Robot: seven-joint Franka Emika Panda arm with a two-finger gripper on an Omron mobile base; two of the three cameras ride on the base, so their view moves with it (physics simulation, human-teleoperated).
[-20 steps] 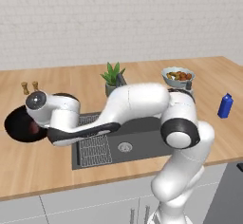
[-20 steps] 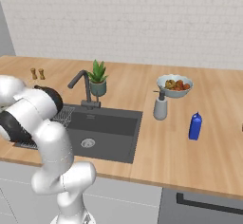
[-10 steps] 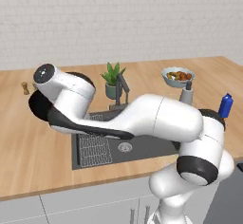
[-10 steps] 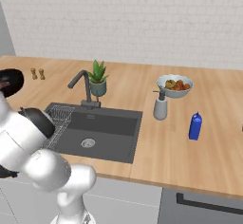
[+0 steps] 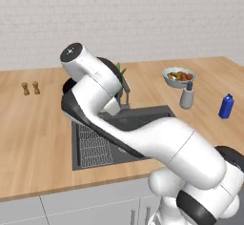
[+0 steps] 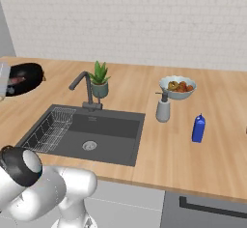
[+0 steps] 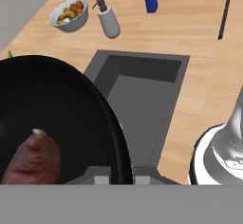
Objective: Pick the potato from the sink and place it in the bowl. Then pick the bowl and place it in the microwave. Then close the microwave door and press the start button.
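Observation:
My gripper is shut on the rim of the glossy black bowl, which hangs in the air above the counter. The reddish-brown potato lies inside the bowl. In the right base view the bowl floats at the far left, tilted, with the potato showing in it. From the left base view my arm hides most of the bowl. The dark grey sink lies below with its wire rack. The microwave and its door are out of view.
A pale bowl of food, a grey soap dispenser and a blue bottle stand right of the sink. The faucet and a potted plant sit behind it. Two small shakers stand far left.
The arm has swung up and to the right, lifting the bowl with the potato off the counter left of the sink. The jaws have stayed shut on the rim.

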